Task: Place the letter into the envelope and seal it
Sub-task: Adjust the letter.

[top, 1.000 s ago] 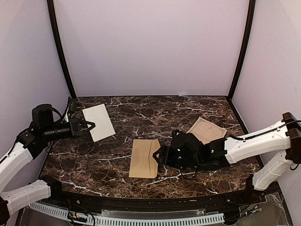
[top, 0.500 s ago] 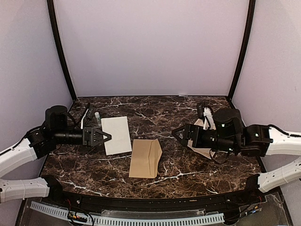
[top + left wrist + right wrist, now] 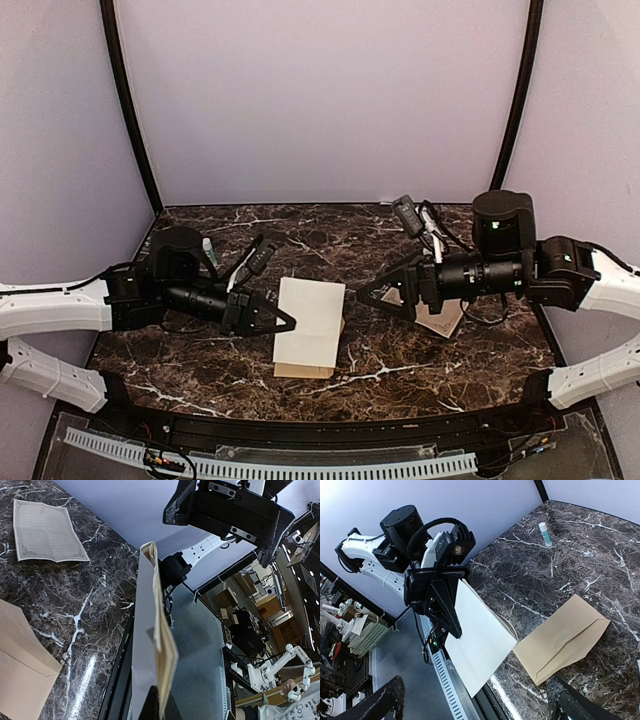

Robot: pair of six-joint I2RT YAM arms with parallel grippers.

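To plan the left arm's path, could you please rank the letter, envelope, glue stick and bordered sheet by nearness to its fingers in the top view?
1. Letter, gripped in the left fingers.
2. Envelope, partly hidden under it.
3. Glue stick, back left.
4. Bordered sheet, far right side.

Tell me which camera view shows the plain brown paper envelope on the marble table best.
The right wrist view: the plain brown paper envelope lies there nearly whole. In the top view a pale paper sheet above it hides most of it. The left wrist view catches only one corner.
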